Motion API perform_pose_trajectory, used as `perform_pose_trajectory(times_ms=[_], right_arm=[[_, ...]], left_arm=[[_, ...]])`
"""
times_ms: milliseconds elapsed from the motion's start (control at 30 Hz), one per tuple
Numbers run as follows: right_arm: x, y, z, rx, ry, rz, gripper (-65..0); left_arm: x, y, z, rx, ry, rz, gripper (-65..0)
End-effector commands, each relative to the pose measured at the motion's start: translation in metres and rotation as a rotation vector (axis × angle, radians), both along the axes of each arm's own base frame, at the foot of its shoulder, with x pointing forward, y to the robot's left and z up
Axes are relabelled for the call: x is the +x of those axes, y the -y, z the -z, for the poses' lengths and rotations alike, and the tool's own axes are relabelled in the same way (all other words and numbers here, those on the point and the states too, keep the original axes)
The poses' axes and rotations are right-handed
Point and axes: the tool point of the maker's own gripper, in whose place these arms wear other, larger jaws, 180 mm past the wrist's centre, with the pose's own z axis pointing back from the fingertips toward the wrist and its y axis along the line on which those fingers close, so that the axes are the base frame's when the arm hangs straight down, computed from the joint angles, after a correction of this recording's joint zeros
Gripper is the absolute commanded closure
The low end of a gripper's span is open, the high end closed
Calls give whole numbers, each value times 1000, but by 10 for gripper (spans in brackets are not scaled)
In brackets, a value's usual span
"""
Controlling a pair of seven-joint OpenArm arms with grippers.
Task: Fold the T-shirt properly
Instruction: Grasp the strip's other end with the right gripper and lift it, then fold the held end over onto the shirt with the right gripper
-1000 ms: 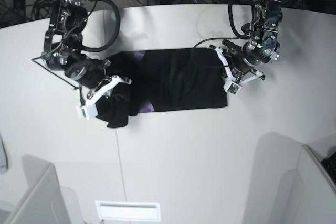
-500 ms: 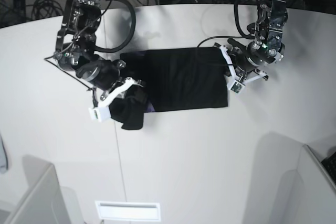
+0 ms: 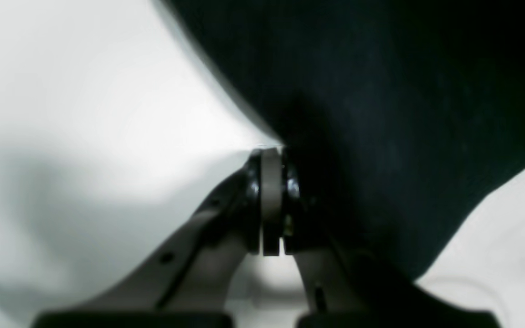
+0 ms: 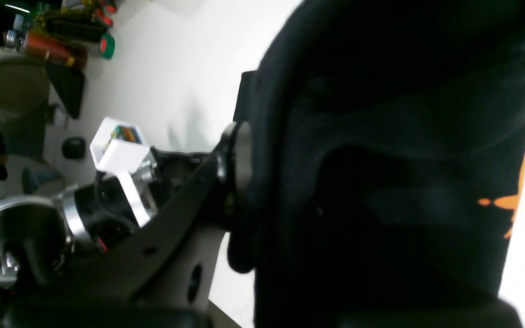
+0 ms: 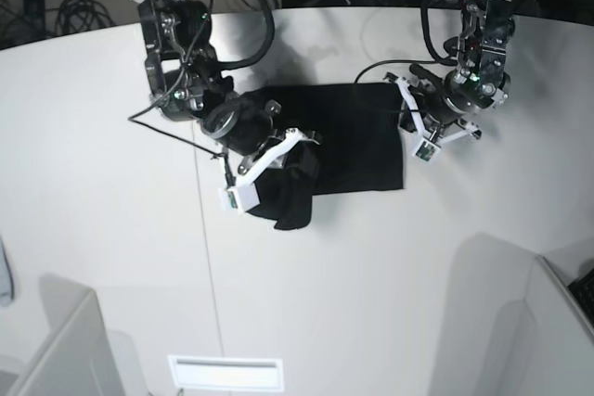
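Note:
The black T-shirt point(image 5: 357, 136) lies on the white table point(image 5: 93, 192), folded into a block. My right gripper point(image 5: 283, 159), on the left of the base view, is shut on a bunch of the shirt's left part and holds it raised over the shirt's body. In the right wrist view the cloth point(image 4: 381, 159) drapes over the gripper point(image 4: 244, 182) and hides one finger; a bit of orange print point(image 4: 501, 202) shows. My left gripper point(image 5: 413, 132) is at the shirt's right edge. In the left wrist view its tips point(image 3: 271, 157) are shut, beside the cloth's edge point(image 3: 381, 114), holding nothing.
A light grey garment point(image 5: 4, 285) shows at the left edge. Grey partitions stand at the front left point(image 5: 56, 340) and front right point(image 5: 501, 312). A white slotted plate point(image 5: 225, 373) is at the table's front. Cables lie behind the table.
My right gripper has moved to the right with the shirt's left part, carrying it over the body. The purple print no longer shows. My left gripper has hardly moved.

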Motion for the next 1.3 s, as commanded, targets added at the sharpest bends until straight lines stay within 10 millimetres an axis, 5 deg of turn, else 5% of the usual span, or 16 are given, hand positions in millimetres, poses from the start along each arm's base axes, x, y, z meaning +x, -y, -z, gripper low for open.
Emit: perform_pose_trajectory(times_ms=[0, 133, 400, 533, 800, 1267], right_arm=[[9, -4, -15, 34, 48, 6, 0], [16, -5, 3, 16, 5, 9, 0], [6, -39, -5, 31, 54, -72, 0], [12, -42, 7, -12, 42, -86, 0], [9, -48, 11, -38, 46, -102, 0], [8, -53, 12, -35, 50, -106, 0]], left_arm=[[-7, -8, 4, 42, -37, 4, 0], [-7, -8, 4, 44, -37, 4, 0], [-12, -7, 7, 42, -47, 5, 0], [-13, -9, 7, 44, -48, 2, 0], [-16, -62, -1, 73, -33, -155, 0], [-55, -109, -33, 146, 16, -270, 0]])
